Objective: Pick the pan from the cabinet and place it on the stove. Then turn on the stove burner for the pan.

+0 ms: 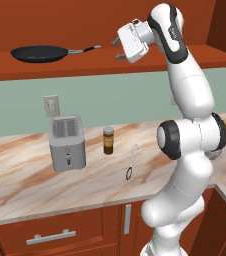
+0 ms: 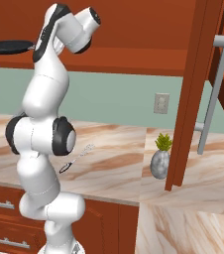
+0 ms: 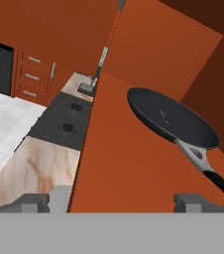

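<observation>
The black pan (image 1: 40, 53) lies flat on the bottom shelf of the open reddish-brown cabinet (image 1: 135, 62), its long handle (image 1: 85, 49) pointing right. My gripper (image 1: 118, 48) hovers just right of the handle's tip, aimed left at it, open and holding nothing. In the hand view the pan (image 3: 171, 119) sits ahead on the shelf (image 3: 119, 163), with its handle (image 3: 205, 166) running toward my right fingertip (image 3: 193, 202); the gripper (image 3: 114, 202) is spread wide. Below and beyond the shelf edge lies the black stove (image 3: 62, 121). The pan (image 2: 7, 47) also shows at the far left of the right base view.
On the marble counter (image 1: 25, 185) stand a silver toaster (image 1: 67, 142), a brown jar (image 1: 108, 140) and a whisk (image 1: 131, 162). The open cabinet door (image 2: 191, 94) with its grey bar handle (image 2: 218, 84) hangs to the right, beside a small potted plant (image 2: 159, 158).
</observation>
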{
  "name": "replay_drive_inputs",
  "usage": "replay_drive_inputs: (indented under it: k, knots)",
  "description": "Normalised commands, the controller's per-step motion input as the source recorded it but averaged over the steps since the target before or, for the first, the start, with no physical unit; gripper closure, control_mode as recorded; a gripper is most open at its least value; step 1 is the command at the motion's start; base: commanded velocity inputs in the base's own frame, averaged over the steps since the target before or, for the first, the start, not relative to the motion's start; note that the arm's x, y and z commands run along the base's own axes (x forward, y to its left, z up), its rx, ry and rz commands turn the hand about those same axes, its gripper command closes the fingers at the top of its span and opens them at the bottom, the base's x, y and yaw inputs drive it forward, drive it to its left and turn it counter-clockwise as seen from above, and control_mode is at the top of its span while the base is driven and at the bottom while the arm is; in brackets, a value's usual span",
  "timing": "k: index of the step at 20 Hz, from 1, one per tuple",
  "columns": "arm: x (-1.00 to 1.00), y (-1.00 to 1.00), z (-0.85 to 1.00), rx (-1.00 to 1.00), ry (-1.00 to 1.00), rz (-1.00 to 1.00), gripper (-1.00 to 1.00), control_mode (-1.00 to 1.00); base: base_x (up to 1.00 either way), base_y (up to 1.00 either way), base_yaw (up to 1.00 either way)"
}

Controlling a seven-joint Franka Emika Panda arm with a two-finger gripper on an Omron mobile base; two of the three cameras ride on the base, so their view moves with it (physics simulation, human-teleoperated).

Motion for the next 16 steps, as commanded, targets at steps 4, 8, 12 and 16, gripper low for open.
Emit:
replay_drive_inputs:
  k: [4, 8, 12, 16]
  knots:
    - [0.42, 0.04, 0.00, 0.00, 0.01, -0.02, -1.00, -1.00, 0.00, 0.00, 0.00]
    - [0.40, 0.07, 0.00, 0.00, 0.02, -0.02, -1.00, -1.00, 0.00, 0.00, 0.00]
    - [0.36, 0.14, 0.00, 0.00, 0.01, -0.02, -1.00, -1.00, 0.00, 0.00, 0.00]
    - [0.34, 0.19, 0.00, 0.00, 0.01, -0.02, -1.00, -1.00, 0.00, 0.00, 0.00]
